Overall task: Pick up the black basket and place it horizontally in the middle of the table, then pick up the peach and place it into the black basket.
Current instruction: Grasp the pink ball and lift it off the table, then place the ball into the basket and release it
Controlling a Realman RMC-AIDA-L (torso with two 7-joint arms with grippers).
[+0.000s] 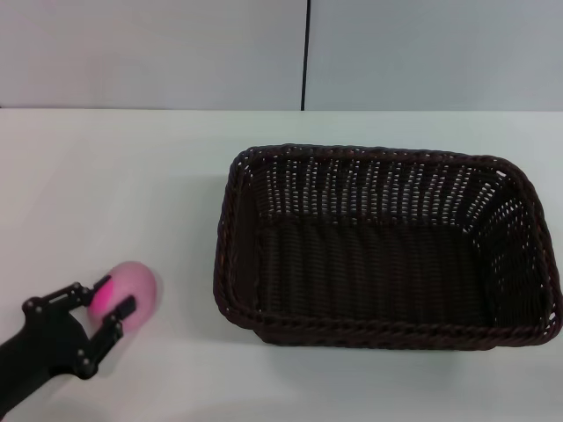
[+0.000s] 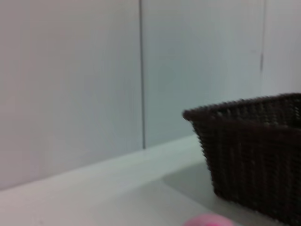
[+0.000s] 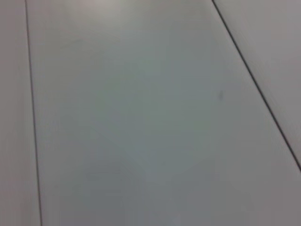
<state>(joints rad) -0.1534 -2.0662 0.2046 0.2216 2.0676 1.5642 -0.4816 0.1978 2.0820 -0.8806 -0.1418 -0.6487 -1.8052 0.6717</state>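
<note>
Wicker black basket (image 1: 387, 251) (mid-table) — left hand (image 1: 109, 305) brackets the peach (image 1: 132, 293).

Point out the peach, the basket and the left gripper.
peach (image 1: 136, 286): head view, on its pale upper side.
basket (image 1: 378, 155): head view, on the far rim.
left gripper (image 1: 113, 306): head view, midway between its fingers, around the peach.

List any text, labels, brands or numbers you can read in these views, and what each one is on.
None: no readable text in any view.
The black basket, the peach, the left gripper and the table carry no visible lettering.
The right wrist view shows only plain panels.
</note>
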